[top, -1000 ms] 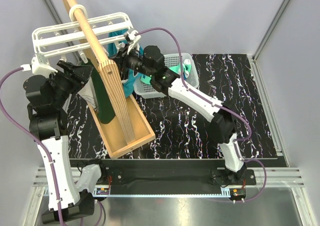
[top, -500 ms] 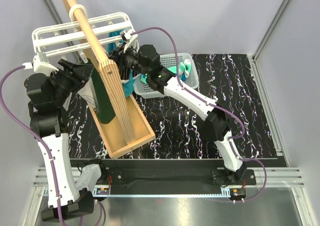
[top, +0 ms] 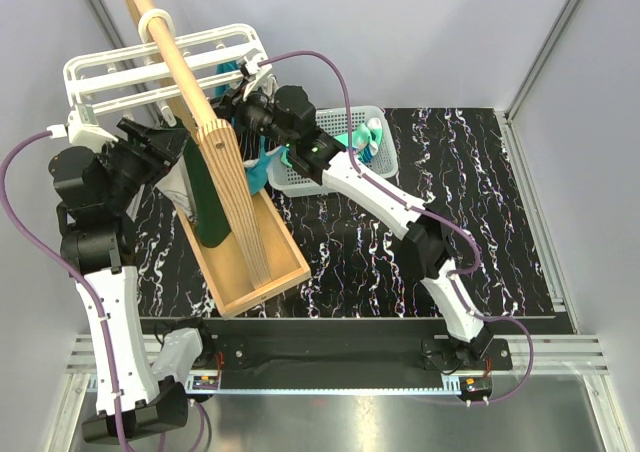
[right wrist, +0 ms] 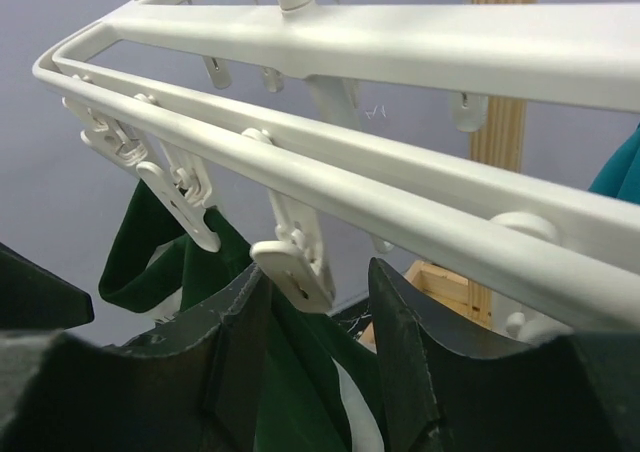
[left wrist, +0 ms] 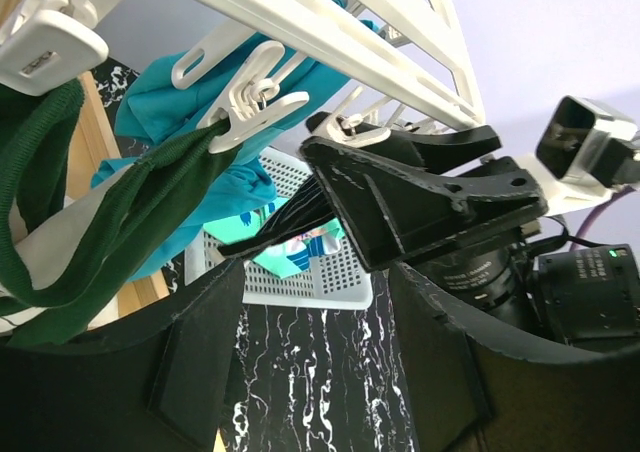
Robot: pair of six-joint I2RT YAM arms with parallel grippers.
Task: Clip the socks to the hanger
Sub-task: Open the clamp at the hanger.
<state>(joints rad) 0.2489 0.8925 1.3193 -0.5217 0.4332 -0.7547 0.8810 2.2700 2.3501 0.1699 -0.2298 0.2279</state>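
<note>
The white hanger (top: 160, 67) hangs by its hook loop on the wooden pole. Its bars fill the top of the right wrist view (right wrist: 400, 52) and the left wrist view (left wrist: 330, 32). My right gripper (right wrist: 320, 312) is open just under the frame, with one empty white clip (right wrist: 295, 262) between its fingertips. In the top view it (top: 238, 107) sits under the hanger's right end. My left gripper (left wrist: 315, 342) is open and empty, below the frame's left part (top: 160, 142). Mint green socks (left wrist: 300, 257), one with blue stripes, lie in the basket (top: 362, 134).
A dark green garment (right wrist: 300, 392) hangs from clips (left wrist: 150, 202). A teal cloth (left wrist: 190, 102) hangs behind it. The light grey mesh basket (top: 385, 112) stands at the back. The pole and slatted wooden stand (top: 245, 232) rise between the arms.
My right gripper has moved left and up, closer under the hanger. The left arm has barely shifted.
</note>
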